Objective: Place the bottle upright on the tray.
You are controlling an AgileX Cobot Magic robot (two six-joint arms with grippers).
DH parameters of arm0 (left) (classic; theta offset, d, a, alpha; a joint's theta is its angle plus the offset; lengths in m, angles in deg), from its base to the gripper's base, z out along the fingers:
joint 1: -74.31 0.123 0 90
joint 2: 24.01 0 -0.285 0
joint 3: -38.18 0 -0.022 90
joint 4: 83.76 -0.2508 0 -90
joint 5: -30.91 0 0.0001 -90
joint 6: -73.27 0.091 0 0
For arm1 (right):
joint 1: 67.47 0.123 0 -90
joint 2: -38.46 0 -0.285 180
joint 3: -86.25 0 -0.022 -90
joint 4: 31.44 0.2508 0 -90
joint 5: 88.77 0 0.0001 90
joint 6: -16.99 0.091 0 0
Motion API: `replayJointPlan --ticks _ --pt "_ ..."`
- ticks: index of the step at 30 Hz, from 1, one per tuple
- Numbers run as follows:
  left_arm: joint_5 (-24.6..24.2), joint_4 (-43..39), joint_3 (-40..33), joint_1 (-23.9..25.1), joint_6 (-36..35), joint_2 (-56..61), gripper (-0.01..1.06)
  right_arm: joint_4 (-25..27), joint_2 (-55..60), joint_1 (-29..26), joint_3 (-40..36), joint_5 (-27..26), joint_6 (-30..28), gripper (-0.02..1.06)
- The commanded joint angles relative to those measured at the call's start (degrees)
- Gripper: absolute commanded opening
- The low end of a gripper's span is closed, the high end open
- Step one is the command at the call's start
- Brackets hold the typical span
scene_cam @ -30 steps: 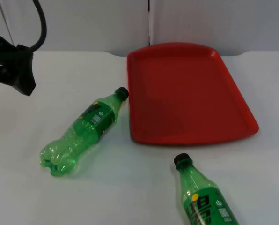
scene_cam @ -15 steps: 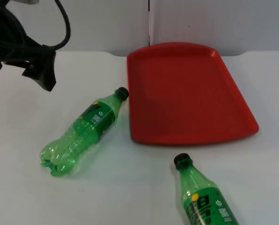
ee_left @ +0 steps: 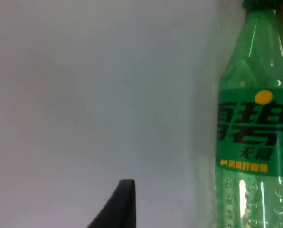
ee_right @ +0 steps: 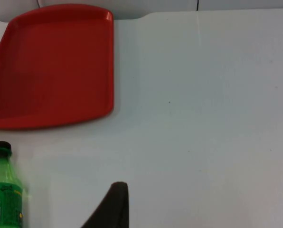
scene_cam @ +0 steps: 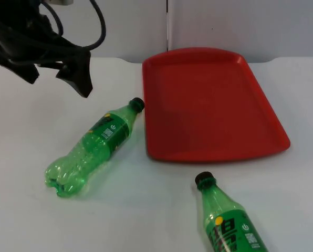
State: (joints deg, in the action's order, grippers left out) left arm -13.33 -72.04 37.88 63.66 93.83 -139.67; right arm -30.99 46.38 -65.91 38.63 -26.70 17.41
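Gripper of the left arm (scene_cam: 56, 73) over bare white table (scene_cam: 30, 210), fingers spread apart and holding nothing.
Just ahead of it lies a crumpled green plastic bottle (scene_cam: 91, 148) on its side, dark cap toward the smooth red rounded-corner tray (scene_cam: 209, 102); farther off lies a second green bottle (scene_cam: 227, 220).

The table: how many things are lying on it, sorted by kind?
Green bottles: 2, one lying left of the tray, one lying at the near edge.
Red tray: 1.
Total: 3.
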Motion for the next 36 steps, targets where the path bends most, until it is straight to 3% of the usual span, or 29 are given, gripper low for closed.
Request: replayJointPlan --ticks 1,10,18,36 --pt "-1.0 1.3 1.6 -0.3 0.6 -1.4 1.05 0.2 -0.1 -0.3 -0.1 -0.5 0.2 1.05" --pt "-2.3 0.7 5.3 -4.6 2.3 -5.1 1.05 0.2 -0.1 -0.3 -0.1 -0.5 0.2 1.05" --pt "-5.9 -3.5 10.4 -8.1 -2.5 -10.4 1.05 0.2 -0.1 -0.3 -0.1 -0.5 0.2 1.05" --pt "-5.7 -3.2 13.3 -8.1 -2.7 -17.2 1.05 0.1 -0.1 -0.3 -0.1 -0.5 0.2 1.05"
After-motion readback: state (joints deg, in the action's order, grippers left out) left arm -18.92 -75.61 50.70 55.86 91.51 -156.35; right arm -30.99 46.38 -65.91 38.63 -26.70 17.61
